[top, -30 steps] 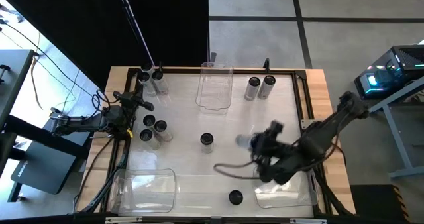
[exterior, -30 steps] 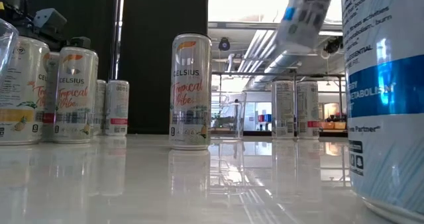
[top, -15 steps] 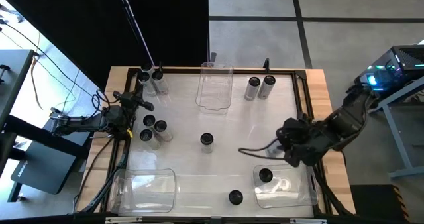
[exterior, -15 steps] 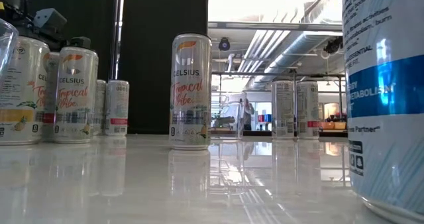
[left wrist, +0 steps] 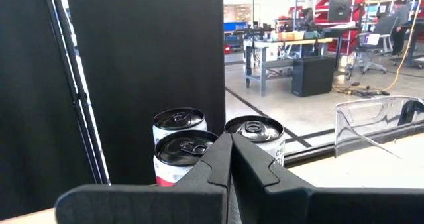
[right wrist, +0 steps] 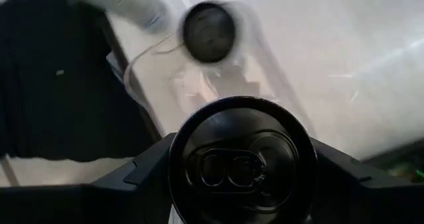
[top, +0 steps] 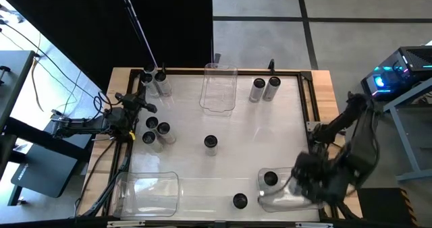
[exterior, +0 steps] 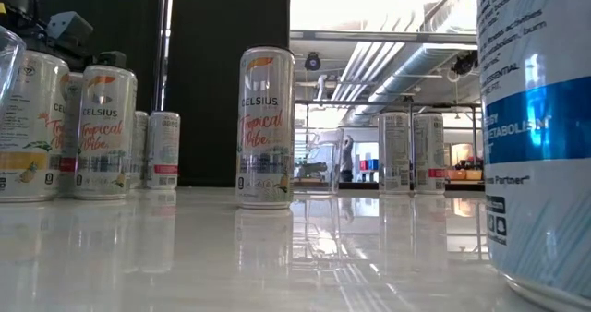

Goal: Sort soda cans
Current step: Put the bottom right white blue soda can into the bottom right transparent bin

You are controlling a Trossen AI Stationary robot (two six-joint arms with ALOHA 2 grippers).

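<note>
I count three clear bins on the table (top: 270, 127): one at the far edge (top: 219, 88), one at the near left corner (top: 147, 193), one at the near right (top: 287, 200). Loose soda cans in the high view: three far left (top: 154, 76), three mid-left (top: 156, 131), two far right (top: 264, 88), one central (top: 210, 142), one near edge (top: 239, 201), one standing in the near-right bin (top: 270, 179). My right gripper (right wrist: 242, 177), above that bin, clasps another can (right wrist: 242, 159). My left gripper (left wrist: 230, 159) waits clenched at the left edge.

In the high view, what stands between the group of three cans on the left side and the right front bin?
In the high view, one soda can stands alone mid-table between the three-can group and the right front bin; the table is otherwise bare there.
</note>
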